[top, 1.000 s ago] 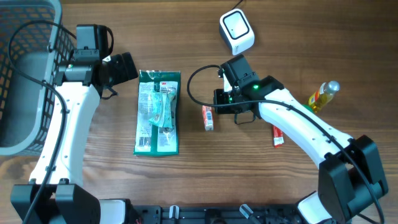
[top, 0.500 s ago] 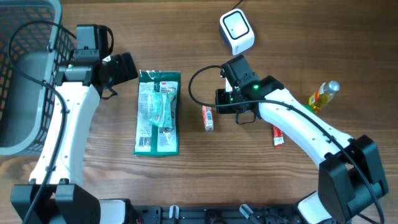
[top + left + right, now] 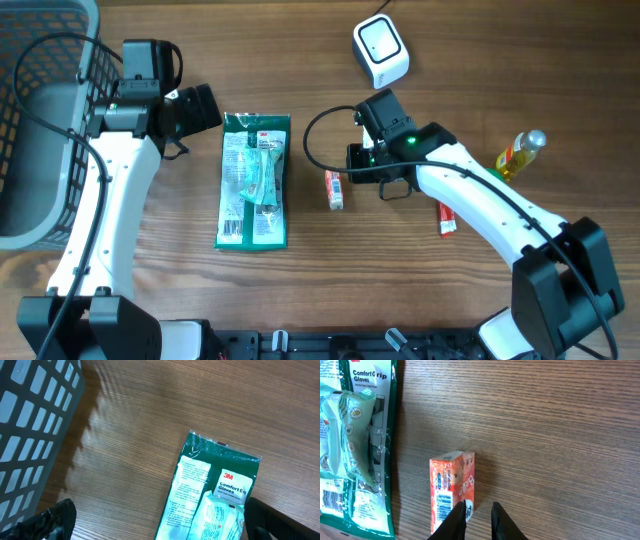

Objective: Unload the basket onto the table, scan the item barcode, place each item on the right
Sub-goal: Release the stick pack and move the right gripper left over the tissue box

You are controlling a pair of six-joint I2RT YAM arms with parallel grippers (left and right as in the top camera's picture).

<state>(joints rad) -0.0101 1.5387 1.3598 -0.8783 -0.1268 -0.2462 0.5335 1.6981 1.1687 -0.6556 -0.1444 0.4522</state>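
Note:
A small orange box [image 3: 334, 188] lies on the wooden table with its barcode [image 3: 443, 500] facing up. My right gripper [image 3: 354, 160] hangs just over the box's right edge. In the right wrist view the right gripper [image 3: 479, 511] stands open by a narrow gap with only wood showing in it, and its left fingertip [image 3: 460, 512] overlaps the box [image 3: 451, 487]. The white scanner [image 3: 381, 50] sits at the back. A green glove packet [image 3: 254, 180] lies left of the box. My left gripper [image 3: 203, 105] is wide open above the packet's [image 3: 215, 495] top left corner.
A grey mesh basket [image 3: 30, 120] fills the far left, and its wall [image 3: 30, 420] shows in the left wrist view. A yellow bottle [image 3: 520, 152] lies at the right. A thin red item [image 3: 446, 218] lies beside the right arm.
My right gripper has edged very slightly to the right beside the orange box. The left arm and the items have not moved.

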